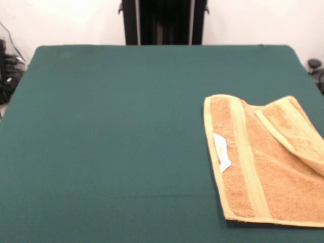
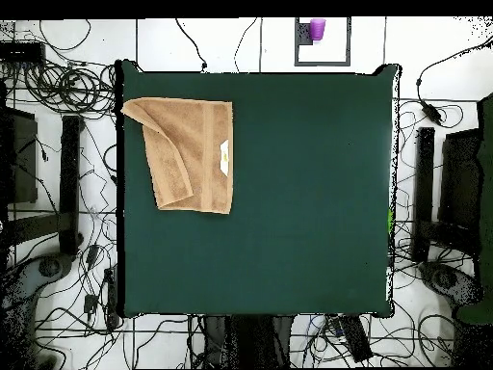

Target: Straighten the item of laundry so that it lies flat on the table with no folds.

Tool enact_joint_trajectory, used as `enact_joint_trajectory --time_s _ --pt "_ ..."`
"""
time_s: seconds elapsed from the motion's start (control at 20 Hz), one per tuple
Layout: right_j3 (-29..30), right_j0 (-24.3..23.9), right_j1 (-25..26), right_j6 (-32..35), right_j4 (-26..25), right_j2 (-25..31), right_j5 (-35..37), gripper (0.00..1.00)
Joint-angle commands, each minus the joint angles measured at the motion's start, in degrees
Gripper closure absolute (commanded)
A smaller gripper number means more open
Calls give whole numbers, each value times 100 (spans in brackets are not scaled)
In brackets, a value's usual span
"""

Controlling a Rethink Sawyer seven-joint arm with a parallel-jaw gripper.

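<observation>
The orange-tan towel (image 1: 263, 167) lies on the dark green table (image 1: 111, 142) at the near right in the front view. Its far right corner is folded over onto the rest in a diagonal flap (image 1: 293, 129). A paler band runs along its length, and a small white label (image 1: 221, 152) sits near the left hem. In the overhead view the towel (image 2: 197, 154) lies at the table's (image 2: 308, 222) upper left, with the folded flap (image 2: 159, 145) along its left side and the label (image 2: 224, 157) at its right edge. The gripper shows in neither view.
The robot's black pedestal (image 1: 163, 21) stands at the table's far side. Cables and black stands (image 2: 67, 173) cover the floor around the table. A purple cup (image 2: 317, 29) sits on the floor beyond the table's top edge in the overhead view.
</observation>
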Motion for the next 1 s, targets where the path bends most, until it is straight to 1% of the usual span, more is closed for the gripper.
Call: enact_joint_trajectory --time_s 0.05,0.2,0.5,0.65,0.75,1.0 --pt "1836 686 -376 336 -209 -683 -843 0" --pt "2177 874 -391 327 -199 -889 -1336 0" --pt "2557 1207 -353 420 -149 -1140 -1906 0" --pt "2957 1340 -301 389 -35 -1307 -2413 0" --pt "3195 1405 -272 357 81 -1414 -2792 0" --pt "3490 1494 -165 393 127 -1544 -3331 0"
